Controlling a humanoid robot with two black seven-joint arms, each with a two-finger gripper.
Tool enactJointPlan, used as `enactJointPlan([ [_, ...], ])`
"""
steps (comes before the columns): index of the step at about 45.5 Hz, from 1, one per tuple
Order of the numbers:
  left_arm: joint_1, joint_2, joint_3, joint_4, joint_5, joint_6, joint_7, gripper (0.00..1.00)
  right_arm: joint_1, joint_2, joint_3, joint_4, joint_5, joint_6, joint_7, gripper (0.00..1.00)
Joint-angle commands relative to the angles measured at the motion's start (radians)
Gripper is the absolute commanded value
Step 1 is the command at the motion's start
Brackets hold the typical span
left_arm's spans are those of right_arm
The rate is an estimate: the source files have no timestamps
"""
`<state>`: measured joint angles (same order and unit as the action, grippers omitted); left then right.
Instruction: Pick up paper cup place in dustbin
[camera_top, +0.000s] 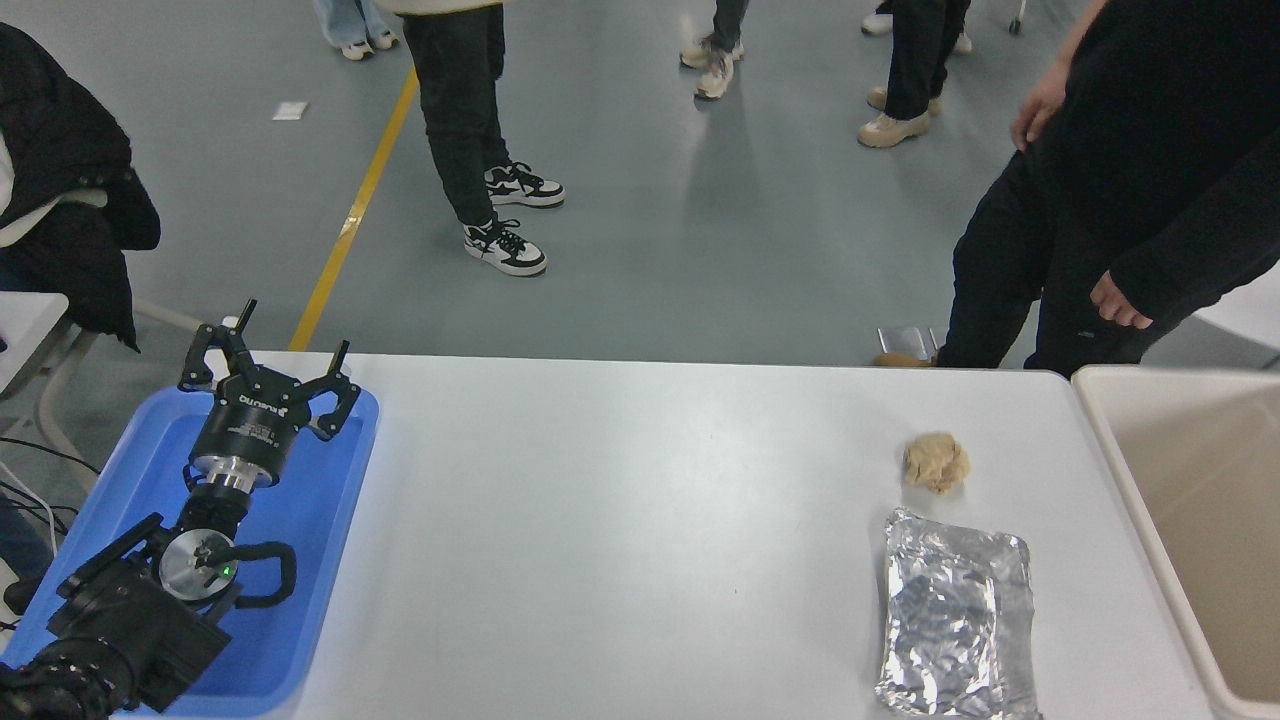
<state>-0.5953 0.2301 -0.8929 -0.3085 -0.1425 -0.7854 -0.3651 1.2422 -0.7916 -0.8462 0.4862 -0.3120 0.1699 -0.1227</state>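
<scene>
Cream-beige dustbin (1180, 480) is seen without cup or right end effector; left end effector (268, 370) is parked, spread, well left. A missed drop cannot be excluded.

Cream-beige dustbin (1108, 440), thick rounded rim, at table's right end; interior bare.

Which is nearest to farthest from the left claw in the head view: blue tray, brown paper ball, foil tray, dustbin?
1. Blue tray: directly under the left claw, at the table's left end.
2. Brown paper ball: far across the table, right of centre.
3. Foil tray: right side, near edge; only a little beyond the ball.
4. Dustbin: past the table's right end.
</scene>
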Motion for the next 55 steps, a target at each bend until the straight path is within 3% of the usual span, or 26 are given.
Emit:
enactJointPlan([
  [1, 0.0, 0.0, 0.0, 0.0, 0.0, 0.0, 0.0, 1.0, -0.32, 0.146, 0.102, -0.218, 0.132, -0.153, 0.0, 0.0],
  [14, 0.0, 0.0, 0.0, -0.001, 0.0, 0.0, 0.0, 1.0, -0.549, 0.37, 0.217, -0.439, 0.186, -0.227, -0.002, 0.0],
  [33, 0.0, 0.0, 0.0, 0.0, 0.0, 0.0, 0.0, 1.0, -0.612, 0.397, 0.295, -0.466, 0.186, -0.288, 0.0, 0.0],
  [37, 0.0, 0.0, 0.0, 0.0, 0.0, 0.0, 0.0, 1.0, -0.612, 0.388, 0.295, -0.465, 0.186, -0.294, 0.0, 0.48],
  [42, 0.0, 0.0, 0.0, 0.0, 0.0, 0.0, 0.0, 1.0, -0.613, 0.379, 0.294, -0.462, 0.189, -0.305, 0.0, 1.0],
  [55, 0.0, 0.0, 0.0, 0.0, 0.0, 0.0, 0.0, 1.0, -0.526, 0.347, 0.266, -0.373, 0.185, -0.291, 0.0, 1.0],
])
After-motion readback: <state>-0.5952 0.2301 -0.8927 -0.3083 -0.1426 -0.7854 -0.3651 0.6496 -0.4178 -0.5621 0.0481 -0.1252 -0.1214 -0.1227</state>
